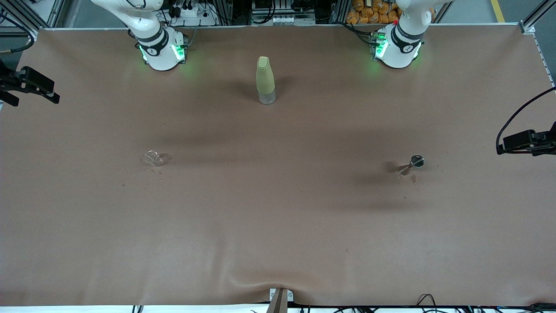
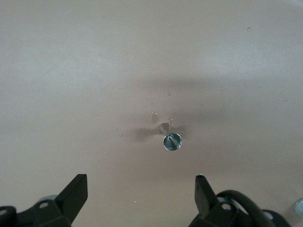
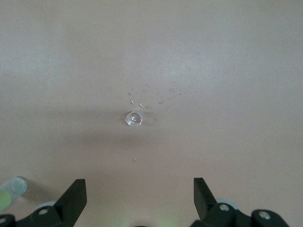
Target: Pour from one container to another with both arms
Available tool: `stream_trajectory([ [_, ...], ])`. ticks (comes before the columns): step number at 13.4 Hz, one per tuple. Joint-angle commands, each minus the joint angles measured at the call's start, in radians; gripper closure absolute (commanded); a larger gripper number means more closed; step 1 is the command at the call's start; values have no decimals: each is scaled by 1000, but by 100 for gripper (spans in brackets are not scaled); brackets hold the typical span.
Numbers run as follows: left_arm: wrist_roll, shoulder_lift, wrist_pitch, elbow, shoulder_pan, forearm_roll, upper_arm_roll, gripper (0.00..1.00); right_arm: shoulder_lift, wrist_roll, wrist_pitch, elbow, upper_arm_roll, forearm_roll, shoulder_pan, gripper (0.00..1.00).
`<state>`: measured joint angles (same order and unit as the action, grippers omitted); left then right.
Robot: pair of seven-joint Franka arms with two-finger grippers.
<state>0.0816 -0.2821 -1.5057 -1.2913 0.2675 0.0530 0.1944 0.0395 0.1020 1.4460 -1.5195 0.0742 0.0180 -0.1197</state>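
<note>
Front view: a brown-covered table (image 1: 278, 226) carries three things. A tall bottle (image 1: 265, 80) with a pale green sleeve and cap stands upright midway between the two arm bases, its clear base resting on the cloth. A small clear glass (image 1: 153, 158) sits toward the right arm's end, with a scatter of water droplets (image 1: 147, 176) just beside it, nearer the front camera. A small metal jigger (image 1: 412, 164) stands toward the left arm's end — well apart from the glass.

Both arms are high above the table. The left gripper (image 2: 142, 189) hangs over the jigger, fingers spread wide and empty; the right gripper (image 3: 140, 189) hangs over the glass — likewise spread, grasping nothing.
</note>
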Motion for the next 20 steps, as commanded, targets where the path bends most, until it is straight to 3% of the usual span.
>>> stream_trajectory([
  [1,-52,59,22,-31,1,-28,5,0,0,-16,16,-18,9,-18,-6,0],
  [3,-55,87,22,-37,-8,-76,34,0,5,-13,20,-30,-11,-18,11,0],
  [5,-63,156,22,-109,-60,-113,31,0,6,-13,20,-30,-13,-16,12,0],
  [8,-127,207,22,-146,-131,-110,25,0,8,-13,19,-31,-16,-18,18,0],
  [12,-129,325,-48,-296,-155,-32,25,0,8,-13,19,-30,-39,-18,37,0],
  [18,-137,324,-70,-306,-200,-39,11,0,2,-10,10,-18,-39,-16,35,0],
  [20,-125,324,-70,-306,-255,-39,-51,0,3,-10,10,-11,-39,-16,34,0],
])
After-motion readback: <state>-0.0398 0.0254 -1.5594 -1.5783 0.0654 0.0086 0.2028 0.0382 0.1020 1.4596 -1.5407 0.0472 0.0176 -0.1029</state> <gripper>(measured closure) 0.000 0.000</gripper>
